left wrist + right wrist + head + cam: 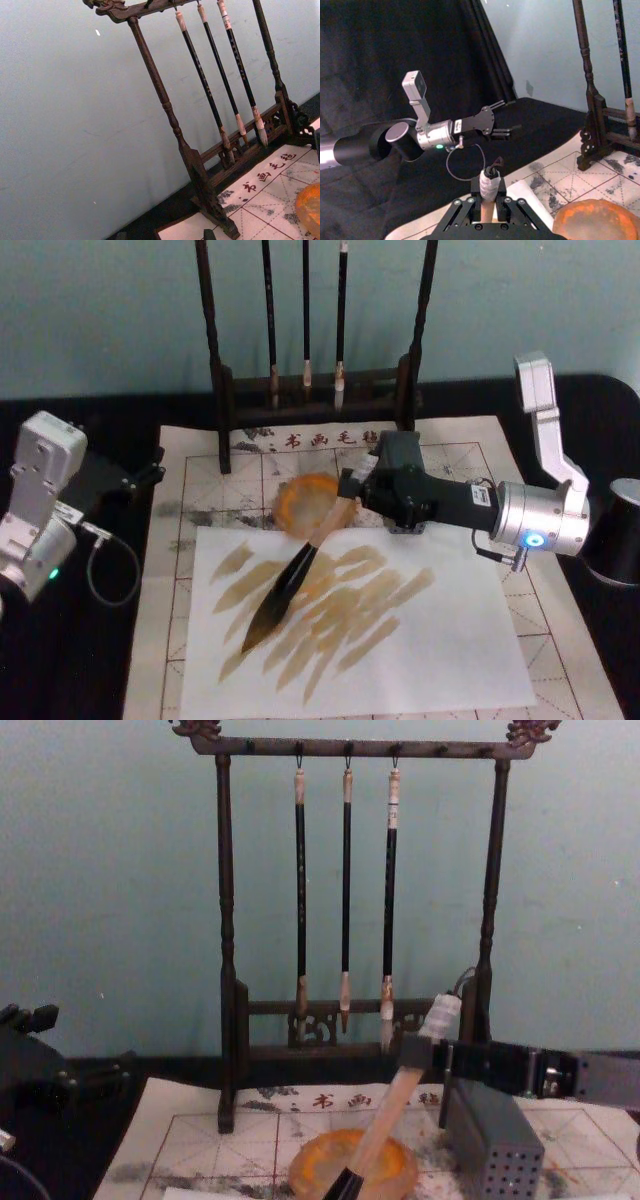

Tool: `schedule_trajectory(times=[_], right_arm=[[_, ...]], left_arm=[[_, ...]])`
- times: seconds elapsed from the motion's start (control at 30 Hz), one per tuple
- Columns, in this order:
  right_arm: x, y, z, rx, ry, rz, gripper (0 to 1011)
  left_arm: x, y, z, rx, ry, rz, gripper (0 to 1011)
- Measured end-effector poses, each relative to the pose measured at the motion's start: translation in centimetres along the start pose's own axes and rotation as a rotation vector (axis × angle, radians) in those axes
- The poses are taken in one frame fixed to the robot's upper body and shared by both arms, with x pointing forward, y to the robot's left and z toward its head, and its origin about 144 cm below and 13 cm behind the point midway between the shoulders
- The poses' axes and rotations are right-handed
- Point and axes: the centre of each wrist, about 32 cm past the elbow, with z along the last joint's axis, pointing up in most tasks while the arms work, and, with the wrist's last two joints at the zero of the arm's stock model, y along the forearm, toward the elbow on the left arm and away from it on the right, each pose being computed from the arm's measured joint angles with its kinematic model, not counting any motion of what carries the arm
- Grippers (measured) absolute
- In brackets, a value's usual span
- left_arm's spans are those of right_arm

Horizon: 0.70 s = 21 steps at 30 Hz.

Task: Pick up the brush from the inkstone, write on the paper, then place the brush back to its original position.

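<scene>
Right pincer (350,497) grips the brush (290,585) by its handle over the inkstone (300,505), tip on the plain sheet (440,660) covering the gridded paper (455,455) mid-worktop; pressing harder may drag that loose sheet; left pincer (506,119) idles open near the left edge.

R arm (440,502): black boxy forearm w/ small white label (480,497), then silver cylindrical wrist joint (545,515) w/ blue-lit ring (537,539). White angled bracket (542,410) on top, black cylinder link (622,530) behind. R gripper (345,498): black linkage plates w/ silver screw heads.

L arm (365,147): black tube link, silver joint, green LED (439,146), white boxy cam module (45,452) on white bracket. L gripper (507,119): thin flat black plates. Thin grey cable (100,575) loops off L wrist.
</scene>
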Motion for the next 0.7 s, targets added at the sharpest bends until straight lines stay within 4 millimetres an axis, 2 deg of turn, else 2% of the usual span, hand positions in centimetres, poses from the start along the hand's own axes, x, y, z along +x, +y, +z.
schedule_trajectory(times=[0.7], right_arm=[[0.13, -0.65, 0.52, 0.034, 0.007, -0.014, 185]], left_arm=[[0.0, 0.0, 0.0, 0.0, 0.0, 0.0, 1001]])
